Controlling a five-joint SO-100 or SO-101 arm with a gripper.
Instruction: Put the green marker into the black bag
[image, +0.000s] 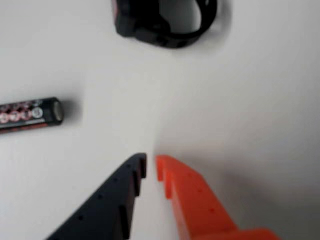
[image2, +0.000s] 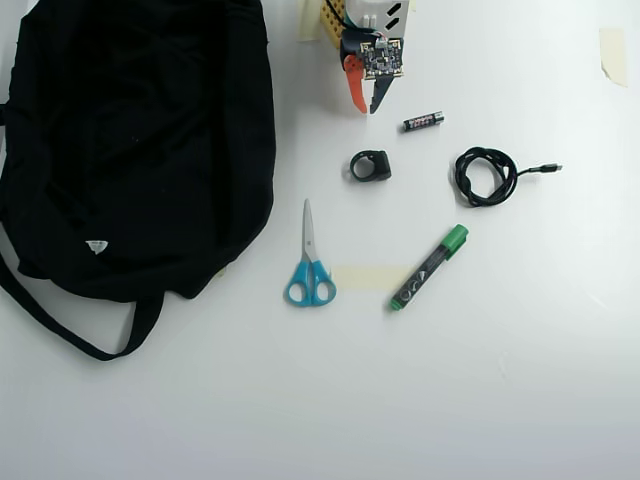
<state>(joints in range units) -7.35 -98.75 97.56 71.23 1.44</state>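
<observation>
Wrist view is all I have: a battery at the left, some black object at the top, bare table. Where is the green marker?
Observer: In the overhead view the green marker lies below the coiled cable, well below the gripper, tilted with its cap to the upper right.
Operator: Is the gripper holding anything?
Observer: No. It is empty, with its fingers nearly together, beside the battery.
Operator: And the black bag?
Observer: The black bag fills the upper left of the overhead view, left of the scissors.
</observation>
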